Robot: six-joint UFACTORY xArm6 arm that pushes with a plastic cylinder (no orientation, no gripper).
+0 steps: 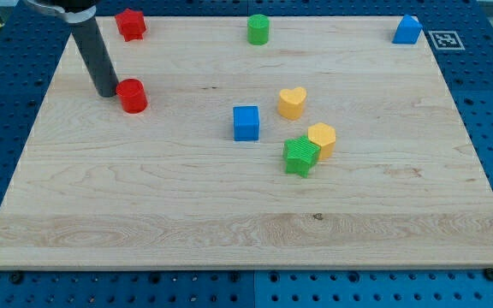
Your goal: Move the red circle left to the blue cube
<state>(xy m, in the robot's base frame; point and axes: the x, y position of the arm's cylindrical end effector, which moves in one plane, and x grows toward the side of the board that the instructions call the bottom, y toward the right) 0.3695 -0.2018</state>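
The red circle (132,95) is a short red cylinder on the wooden board (144,214), in the upper left part. My tip (107,92) rests on the board right at the circle's left side, touching or nearly touching it. The blue cube (246,122) sits near the board's middle, well to the right of the red circle and a little lower in the view.
A red star-like block (130,24) lies at the top left, a green cylinder (258,29) at top centre, a blue block (407,30) at top right. A yellow heart (292,102), a yellow block (322,139) and a green block (300,156) cluster right of the cube.
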